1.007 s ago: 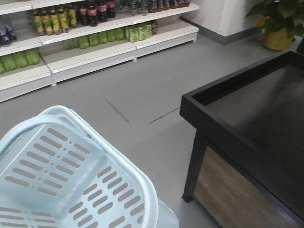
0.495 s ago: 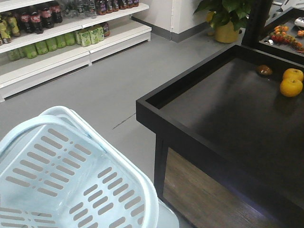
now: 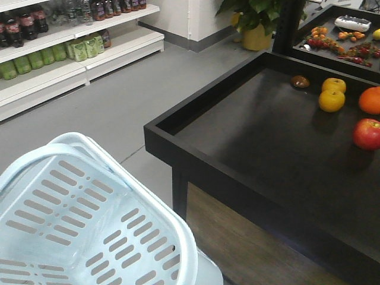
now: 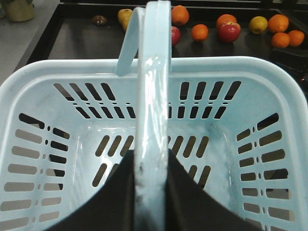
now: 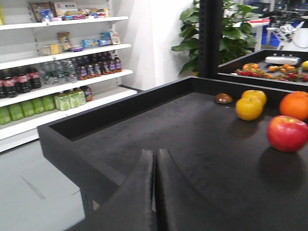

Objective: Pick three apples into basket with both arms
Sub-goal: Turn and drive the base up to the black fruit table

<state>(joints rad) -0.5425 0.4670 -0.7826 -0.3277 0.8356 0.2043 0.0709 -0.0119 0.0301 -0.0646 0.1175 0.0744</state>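
Basket: we see the pale blue basket (image 3: 71, 147) near and low on the left of the front view, tilted, its single handle arching over it. Its slotted base shows bare.
Left gripper: our left gripper (image 4: 150, 156) is clenched on the basket's handle, one black finger on either side of it.
Right gripper: our right gripper (image 5: 154, 156) points toward the table, fingers pressed together, grasping nothing.
Apples: one red apple (image 3: 367, 133) lies on the table at the right edge, well apart from the basket. The left wrist view shows two red apples (image 4: 229, 31) beyond the basket's far rim, one half hidden by the handle. We cannot tell where a third is.
Surface: black display table (image 3: 160, 133) with a raised rim and a wood-grain side.
Other fruit: two yellow fruits (image 3: 331, 100) sit close together, an orange (image 3: 370, 100) lies just beyond the apple, and a small brown item (image 3: 300, 81) lies farther left.
Room: grey floor (image 3: 119, 113), white shelves (image 3: 83, 71) of bottles far left, a potted plant (image 3: 255, 24) and a black post (image 3: 285, 27) at the far side.
In the way: the table's rim stands between basket and fruit.
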